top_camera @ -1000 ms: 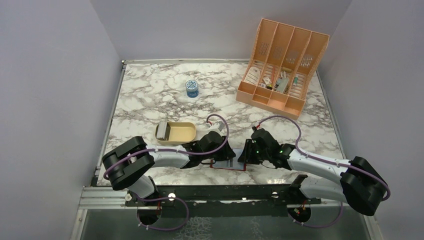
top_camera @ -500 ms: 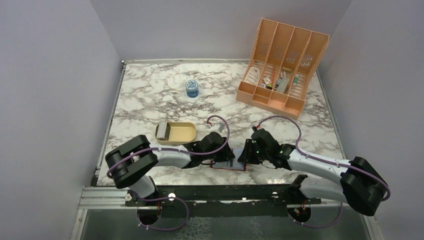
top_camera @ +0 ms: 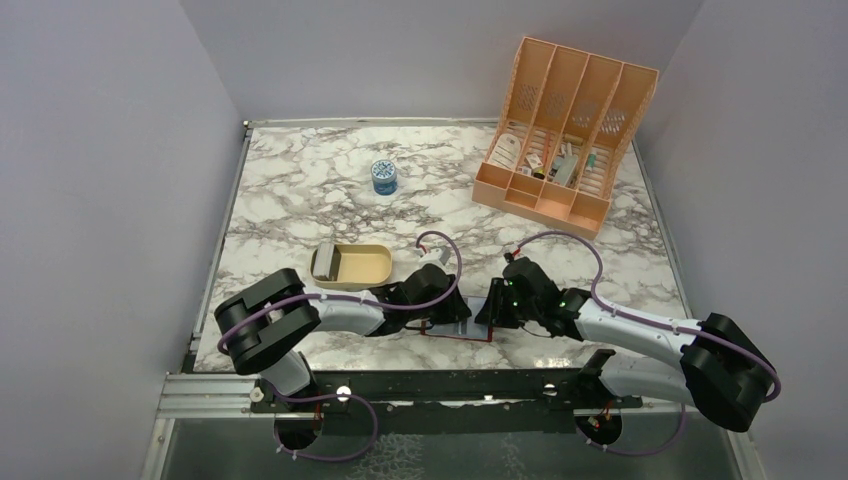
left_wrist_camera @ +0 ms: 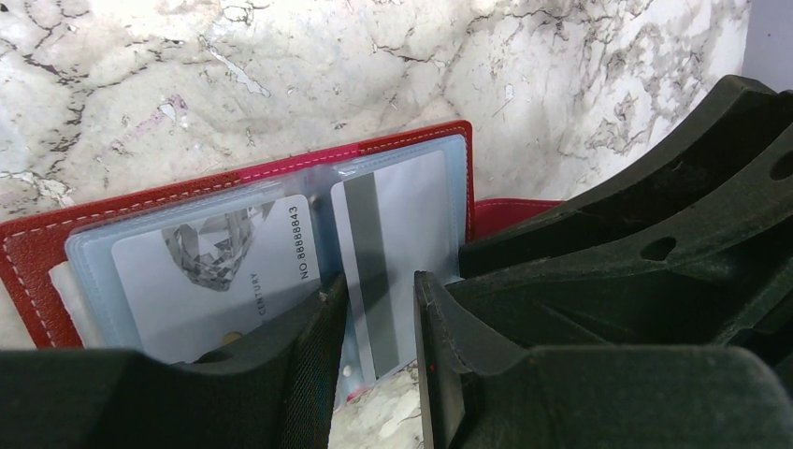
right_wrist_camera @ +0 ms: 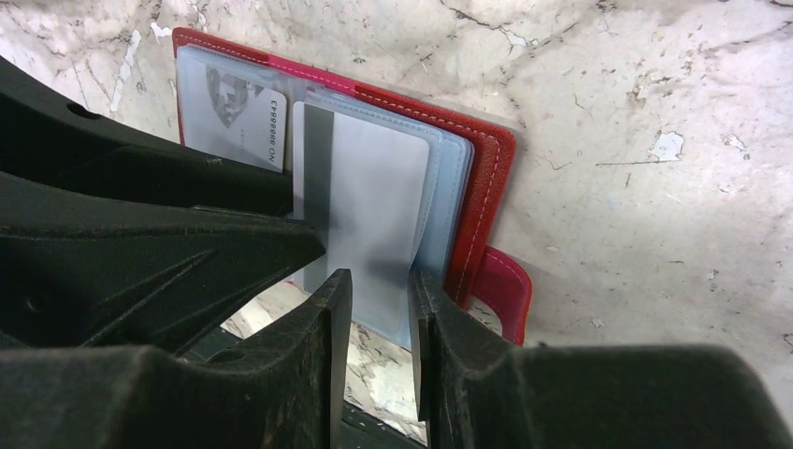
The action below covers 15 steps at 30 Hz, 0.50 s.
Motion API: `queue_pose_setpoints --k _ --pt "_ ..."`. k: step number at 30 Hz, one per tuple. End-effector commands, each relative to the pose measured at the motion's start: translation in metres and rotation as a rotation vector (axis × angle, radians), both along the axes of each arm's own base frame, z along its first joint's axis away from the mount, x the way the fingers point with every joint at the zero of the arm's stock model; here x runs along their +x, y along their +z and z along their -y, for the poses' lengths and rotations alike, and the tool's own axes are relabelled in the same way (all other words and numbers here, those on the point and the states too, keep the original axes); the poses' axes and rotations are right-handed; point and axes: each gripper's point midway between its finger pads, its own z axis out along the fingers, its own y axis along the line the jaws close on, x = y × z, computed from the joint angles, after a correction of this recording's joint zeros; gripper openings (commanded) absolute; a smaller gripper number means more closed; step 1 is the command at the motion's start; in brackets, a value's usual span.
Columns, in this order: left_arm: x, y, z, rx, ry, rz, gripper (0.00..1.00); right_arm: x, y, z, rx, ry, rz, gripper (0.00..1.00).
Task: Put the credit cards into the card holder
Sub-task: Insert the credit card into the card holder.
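I am working at the bottom centre of the top view, where the red card holder (left_wrist_camera: pixel 33 281) is lying open on the marble table (left_wrist_camera: pixel 281 75) between my two pincers. In the left wrist view its pale blue pockets (left_wrist_camera: pixel 89 271) are showing the diamond card (left_wrist_camera: pixel 215 271) at centre left. Along its edges I am reading "NO 88888843" and "CENTURY". Just right of it is the striped card (left_wrist_camera: pixel 411 215), back side up, with a dark magnetic stripe running down it. My left pincer (left_wrist_camera: pixel 381 281) is standing narrow over the striped card's lower part. My right pincer (right_wrist_camera: pixel 379 276) is standing narrow over the same card from the opposite side. Neither one is clamping it.
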Motion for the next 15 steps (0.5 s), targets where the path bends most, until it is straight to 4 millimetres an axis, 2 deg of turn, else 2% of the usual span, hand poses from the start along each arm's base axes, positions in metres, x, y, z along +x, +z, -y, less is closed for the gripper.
queue_pose_setpoints --k 1,8,15 --pt "-0.001 0.02 0.013 -0.068 -0.019 0.02 0.34 0.0 0.006 -0.009 0.052 0.022 0.024 0.3" --pt "0.001 0.027 0.001 -0.058 0.014 0.049 0.36 0.002 0.006 -0.004 0.038 0.0 0.031 0.3" --pt "0.013 0.034 -0.021 0.091 0.057 0.105 0.38 -0.001 0.002 -0.003 0.034 0.0 0.018 0.3"
